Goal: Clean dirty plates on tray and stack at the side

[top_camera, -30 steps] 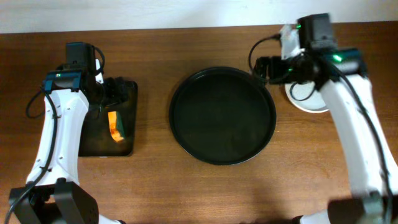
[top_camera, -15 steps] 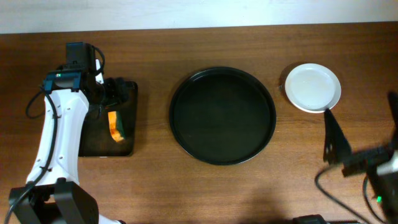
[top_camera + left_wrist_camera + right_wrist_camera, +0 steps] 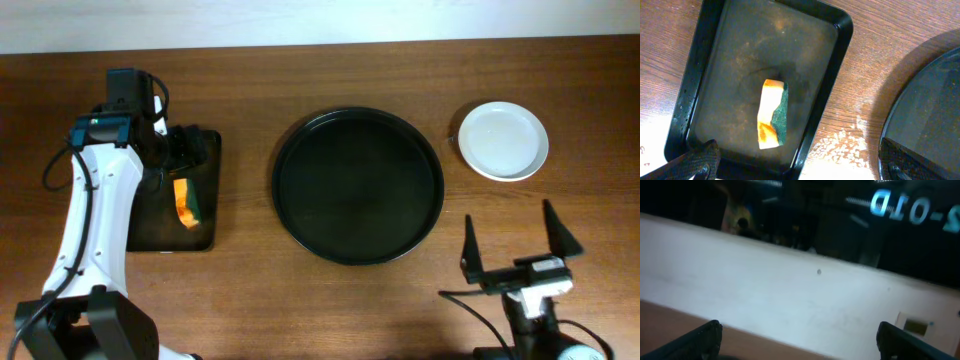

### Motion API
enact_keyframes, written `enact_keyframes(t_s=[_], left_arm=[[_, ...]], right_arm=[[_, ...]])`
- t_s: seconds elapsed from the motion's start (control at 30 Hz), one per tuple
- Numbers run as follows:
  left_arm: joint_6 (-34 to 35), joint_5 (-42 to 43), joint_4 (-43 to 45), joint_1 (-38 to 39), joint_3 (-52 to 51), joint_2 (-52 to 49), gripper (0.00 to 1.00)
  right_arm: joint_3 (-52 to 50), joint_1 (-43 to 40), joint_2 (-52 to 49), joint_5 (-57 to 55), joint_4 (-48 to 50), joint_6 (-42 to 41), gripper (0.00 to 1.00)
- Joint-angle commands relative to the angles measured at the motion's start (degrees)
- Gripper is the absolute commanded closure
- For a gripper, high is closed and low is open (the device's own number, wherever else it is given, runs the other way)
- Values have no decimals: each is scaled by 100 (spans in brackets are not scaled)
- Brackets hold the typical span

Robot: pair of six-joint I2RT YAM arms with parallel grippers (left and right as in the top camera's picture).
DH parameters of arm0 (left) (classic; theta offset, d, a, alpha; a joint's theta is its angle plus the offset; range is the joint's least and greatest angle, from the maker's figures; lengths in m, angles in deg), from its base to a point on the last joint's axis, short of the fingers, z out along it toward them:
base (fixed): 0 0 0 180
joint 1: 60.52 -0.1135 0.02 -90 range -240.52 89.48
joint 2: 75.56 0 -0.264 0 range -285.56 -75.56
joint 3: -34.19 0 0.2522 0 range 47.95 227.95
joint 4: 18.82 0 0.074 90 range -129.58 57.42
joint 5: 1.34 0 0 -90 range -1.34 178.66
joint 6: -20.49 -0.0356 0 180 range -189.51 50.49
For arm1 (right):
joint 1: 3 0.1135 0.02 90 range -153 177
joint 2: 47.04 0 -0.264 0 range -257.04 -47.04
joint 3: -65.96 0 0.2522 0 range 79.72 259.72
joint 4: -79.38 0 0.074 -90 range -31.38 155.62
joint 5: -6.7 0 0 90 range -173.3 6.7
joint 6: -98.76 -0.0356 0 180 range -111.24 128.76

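Right pincer point(image 3: 508, 215) now clear of plates point(image 3: 503, 141)

Right wrist view: your right gripper point(image 3: 800, 341) faces a slanting white wall point(image 3: 790, 290), and its two dark fingertips point(image 3: 702, 337) stand wide apart in the lower corners. A brown table edge point(image 3: 670, 317) crosses lower left. Blurred pale lettering point(image 3: 912, 207) glows in the dark band point(image 3: 805, 210) above.

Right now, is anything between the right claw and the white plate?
Nothing visible: only bare table lies between the open right claw and the plate; the round tray sits beside it.
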Motion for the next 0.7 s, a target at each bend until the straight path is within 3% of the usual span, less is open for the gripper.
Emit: enact_keyframes(t_s=[0.0, 0.2, 0.43, 0.67], left_arm=[[15, 22, -4, 2, -22, -39, 1], [13, 22, -4, 2, -22, -39, 1], [15, 22, -4, 2, -22, -39, 1], [15, 22, -4, 2, -22, -39, 1]], right_arm=[[-564, 146, 83, -457, 66, -415, 1], [-1591, 334, 83, -704, 411, -1123, 1], [-1626, 358, 83, -605, -691, -1119, 1], [-1626, 358, 20, -627, -772, -1119, 1]])
